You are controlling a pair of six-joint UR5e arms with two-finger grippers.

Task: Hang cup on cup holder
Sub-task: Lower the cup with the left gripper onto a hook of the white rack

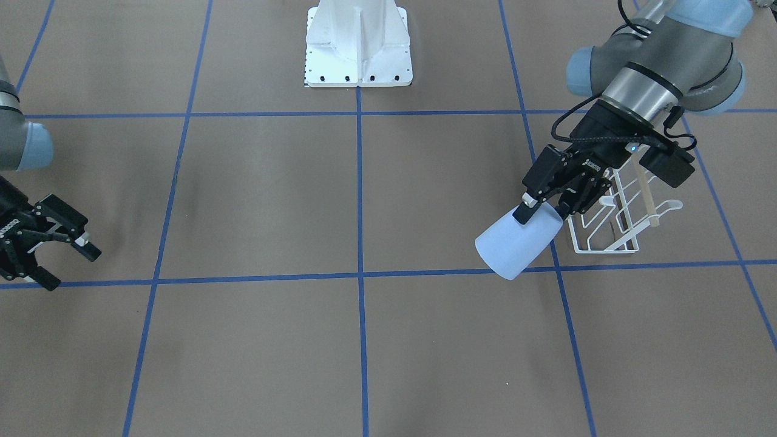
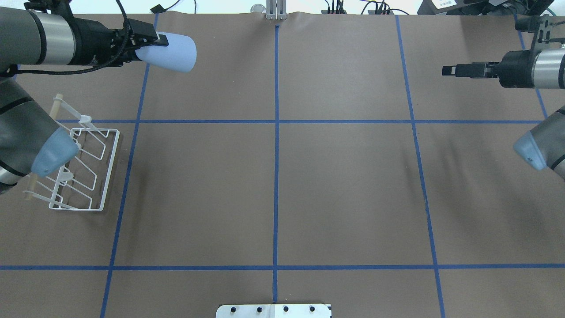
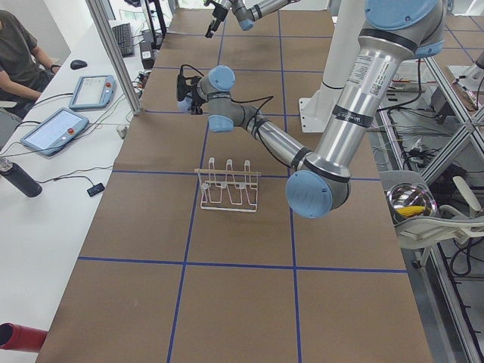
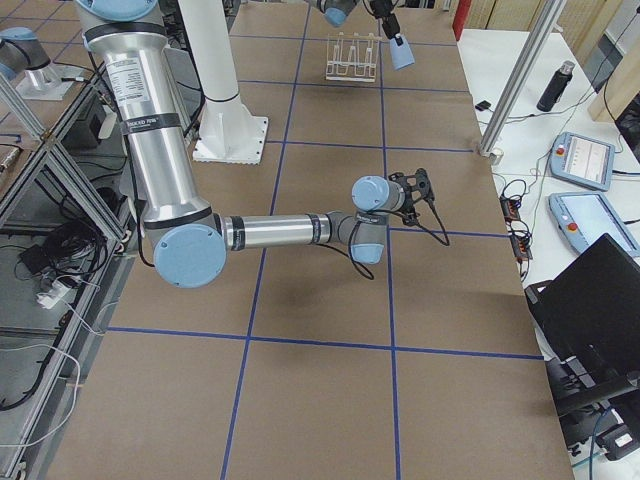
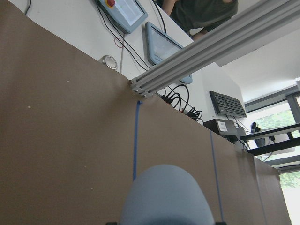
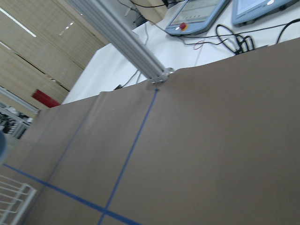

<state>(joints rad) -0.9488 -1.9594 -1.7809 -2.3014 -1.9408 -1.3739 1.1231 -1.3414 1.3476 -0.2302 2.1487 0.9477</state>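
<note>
The pale blue cup (image 1: pixel 515 244) hangs in the air, tipped on its side, with its wider end pointing away from my left gripper (image 1: pixel 542 211), which is shut on its narrow end. In the overhead view the cup (image 2: pixel 171 52) is near the table's far left, beyond the cup holder (image 2: pixel 84 176). The cup holder (image 1: pixel 613 221) is a white wire rack with a wooden bar; it stands on the table just behind and beside the left gripper. The cup fills the bottom of the left wrist view (image 5: pixel 164 197). My right gripper (image 1: pixel 70 266) is open and empty, far off at the other side.
The white pedestal base (image 1: pixel 358 48) stands at the robot's middle edge of the table. Blue tape lines cross the brown table top (image 2: pixel 344 185). Tablets and cables lie on the side bench (image 3: pixel 60 128) beyond the far table edge.
</note>
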